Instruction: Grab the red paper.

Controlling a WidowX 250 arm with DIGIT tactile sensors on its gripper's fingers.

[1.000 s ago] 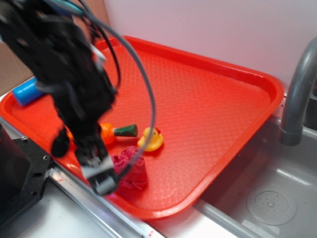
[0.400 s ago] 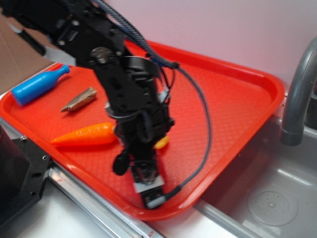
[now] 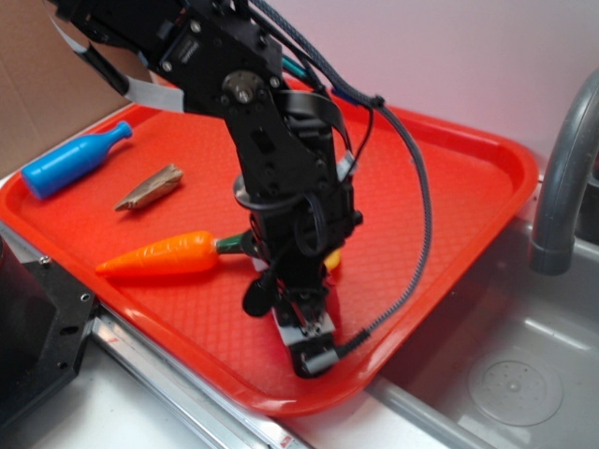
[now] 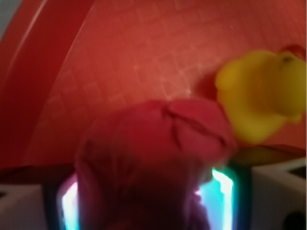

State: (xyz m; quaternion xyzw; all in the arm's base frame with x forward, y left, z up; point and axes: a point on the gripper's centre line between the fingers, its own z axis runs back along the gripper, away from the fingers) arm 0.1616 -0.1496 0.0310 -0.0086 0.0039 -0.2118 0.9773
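Note:
The red paper [image 4: 153,143], a dark crimson crumpled ball, fills the lower middle of the wrist view. It sits between the two glowing pads [image 4: 223,191] of my gripper [image 4: 144,203]. The jaws stand wide, one on each side of the ball, and a thin gap shows on the right. In the exterior view my gripper [image 3: 304,337] is down on the red tray [image 3: 449,187] near its front rim, and the arm hides the paper.
A yellow toy duck [image 4: 259,96] lies just right of the paper. An orange carrot [image 3: 164,254], a blue bottle [image 3: 70,161] and a small brown piece [image 3: 150,189] lie on the tray's left. A grey faucet [image 3: 562,178] and the sink [image 3: 505,374] are at right.
The arm has swung from the tray's left front over the paper and dropped onto it, then shifted a little right. The paper, visible a second ago, is now hidden by the arm.

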